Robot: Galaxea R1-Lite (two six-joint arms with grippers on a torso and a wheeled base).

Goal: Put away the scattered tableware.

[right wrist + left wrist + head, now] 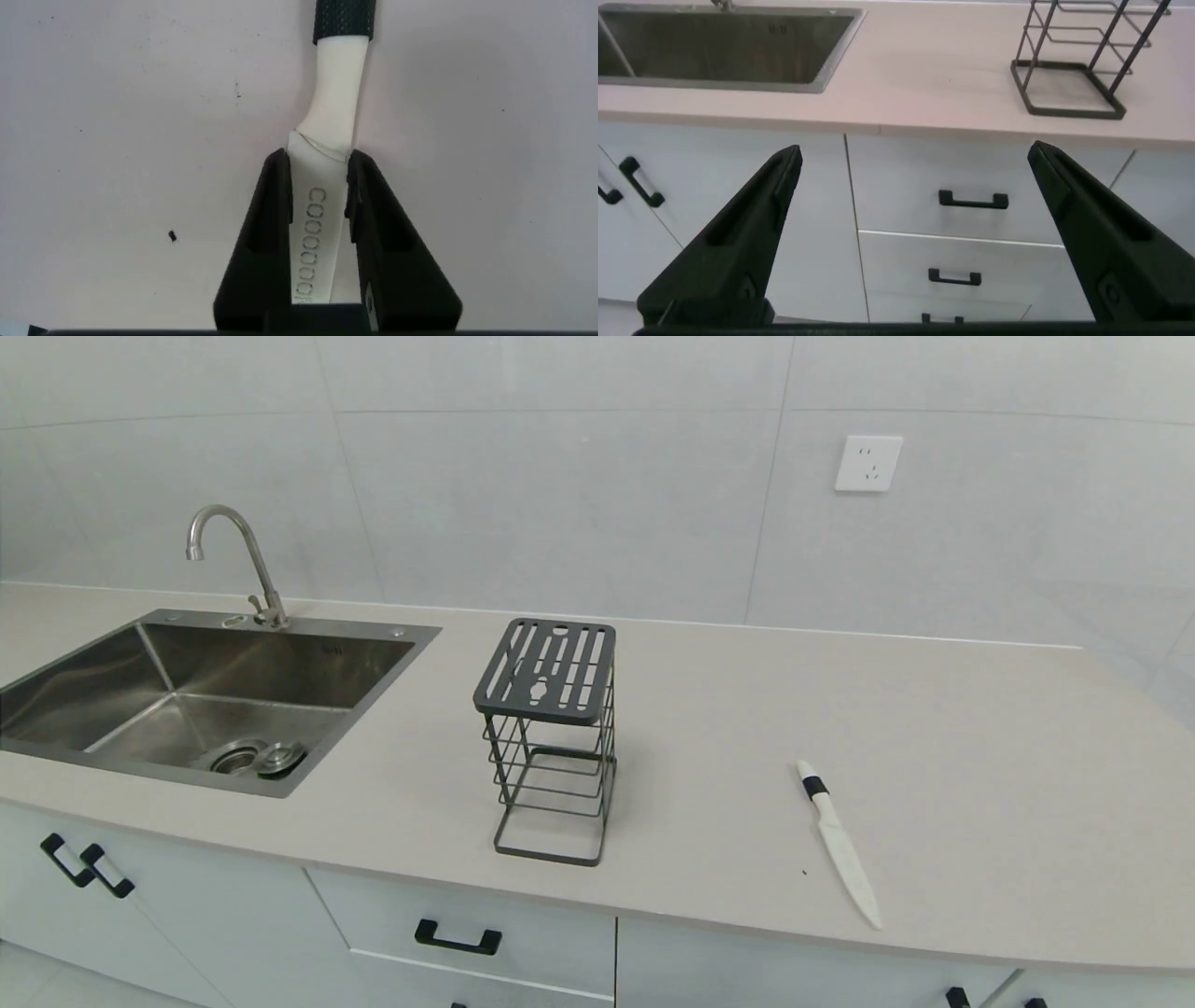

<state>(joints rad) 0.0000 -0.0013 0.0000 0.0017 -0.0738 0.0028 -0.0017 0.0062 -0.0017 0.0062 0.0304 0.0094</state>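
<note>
Head view: pale counter [934, 709], steel sink [280, 663] set in at its left end, dark wire rack [551, 737] upright mid-counter, white knife [838, 845] flat on the counter well right of the rack. Left gripper [915, 154] spread wide before the drawers [971, 233]. Right gripper [318, 161] open, not holding the knife.

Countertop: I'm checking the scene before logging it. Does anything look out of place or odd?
The knife lies loose on the countertop, apart from the slotted rack standing to its left. The right gripper is open, not holding it. Nothing looks spilled or broken.
</note>
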